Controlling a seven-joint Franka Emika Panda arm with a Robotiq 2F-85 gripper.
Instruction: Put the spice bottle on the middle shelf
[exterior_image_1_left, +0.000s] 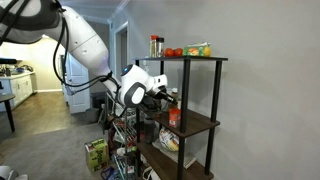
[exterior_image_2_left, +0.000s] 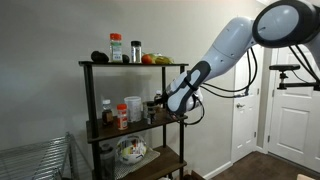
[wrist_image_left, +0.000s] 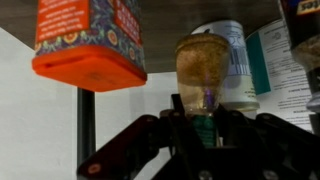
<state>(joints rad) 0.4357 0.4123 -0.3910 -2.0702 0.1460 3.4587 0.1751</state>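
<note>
The spice bottle, with a reddish cap and pale body, stands on the top board beside a dark-lidded jar; it also shows in an exterior view. My gripper is at the middle shelf, which is a dark wooden board. The wrist view is upside down. The fingers are shut on the green cap of a small clear bottle of brown powder. Its base is at the board; I cannot tell whether it rests there. The gripper shows in both exterior views.
On the middle shelf an orange-lidded red container and a white labelled jar stand close beside the held bottle. Red and yellow items lie on the top board. A bowl sits on the bottom board. A wire rack stands nearby.
</note>
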